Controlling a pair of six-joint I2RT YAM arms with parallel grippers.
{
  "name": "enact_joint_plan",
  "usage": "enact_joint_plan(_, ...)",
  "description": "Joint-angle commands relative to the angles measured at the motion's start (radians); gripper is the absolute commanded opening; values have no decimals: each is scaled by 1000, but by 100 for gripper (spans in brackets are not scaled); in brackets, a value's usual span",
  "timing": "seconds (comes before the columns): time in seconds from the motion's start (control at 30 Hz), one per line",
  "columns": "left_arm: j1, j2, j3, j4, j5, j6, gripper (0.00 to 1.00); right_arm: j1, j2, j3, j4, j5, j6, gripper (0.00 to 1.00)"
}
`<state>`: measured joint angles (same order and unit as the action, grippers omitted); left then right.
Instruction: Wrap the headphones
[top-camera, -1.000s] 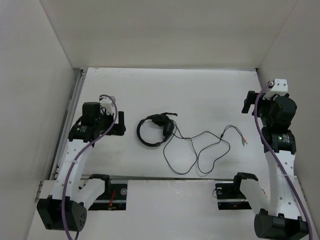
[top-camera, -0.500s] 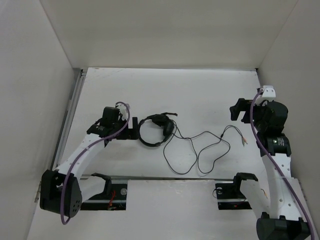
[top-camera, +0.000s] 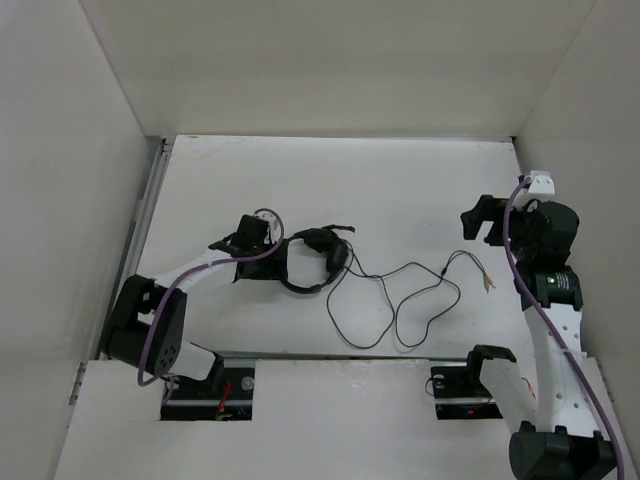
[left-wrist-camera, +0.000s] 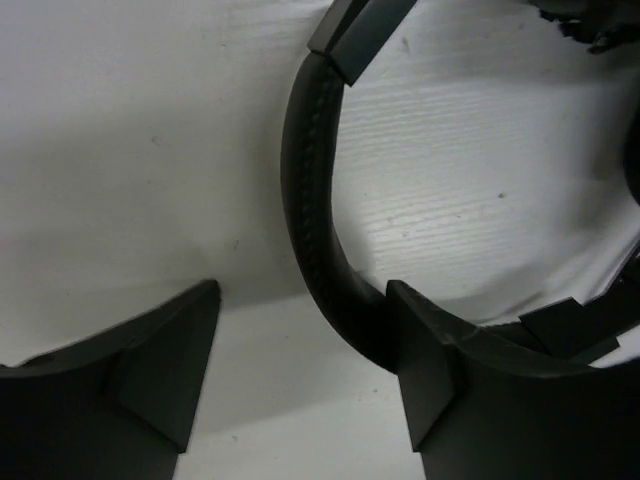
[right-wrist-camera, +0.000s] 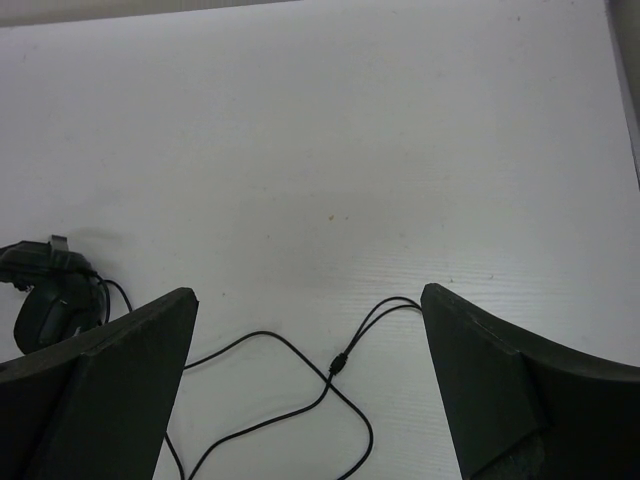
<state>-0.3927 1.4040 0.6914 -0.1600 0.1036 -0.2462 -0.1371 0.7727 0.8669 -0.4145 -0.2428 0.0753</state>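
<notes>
Headphones (top-camera: 325, 248) are seen lying flat on the table (top-camera: 400, 180), left of centre, with the padded earcups at the right of the headband ring; the thin cable (right-wrist-camera: 338, 364) is trailed rightwards across the table in loose loops and is ended by small plugs (top-camera: 487, 281) near the right arm. The left gripper (top-camera: 272, 258) is set low at the left side of the headband (left-wrist-camera: 305, 190); its jaws are held apart, not clamped. The band is seen against 1 finger (left-wrist-camera: 470, 400), with bare table showing between it and the other finger (left-wrist-camera: 150, 380). The right gripper (top-camera: 480, 218) is held above the table's right side, well apart from the earcups; its jaws are spread wide with nothing gripped, and the cable is seen on the table beneath them.
</notes>
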Motion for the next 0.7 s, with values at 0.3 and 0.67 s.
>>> enact_joint_plan(0.3, 16, 168, 193, -30, -194, 16, 17, -46, -33, 8, 71, -20, 49, 100)
enact_joint_plan(0.67, 75, 274, 378, -56, -269, 119, 40, -43, -38, -25, 128, -26, 72, 100)
